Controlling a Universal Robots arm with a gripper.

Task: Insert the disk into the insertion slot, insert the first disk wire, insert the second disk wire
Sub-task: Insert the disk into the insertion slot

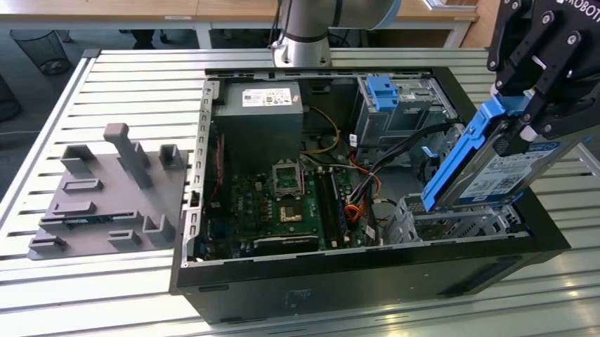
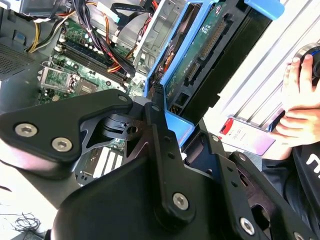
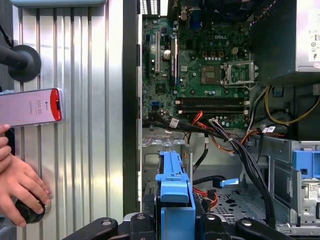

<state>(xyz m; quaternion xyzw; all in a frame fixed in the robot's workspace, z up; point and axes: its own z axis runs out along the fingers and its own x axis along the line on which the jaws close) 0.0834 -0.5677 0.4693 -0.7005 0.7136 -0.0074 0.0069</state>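
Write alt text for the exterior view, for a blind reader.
The gripper holds the blue-framed disk tilted, its lower end near the silver slot inside an open computer case. The case stands on a slatted table, with a grey fixture plate at the exterior view's left.

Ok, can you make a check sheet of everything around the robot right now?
Surface: slatted metal table, open computer case on it.
Job's things: disk tilted, lower end near the insertion slot, not inside.
Clutter: grey fixture plate at the exterior view's left; phone on the table.
Grippers: gripper shut on the disk.
Cables: black and orange wires loose inside the case.
Surroundings: a person's hand near the phone; wire bin on the floor.
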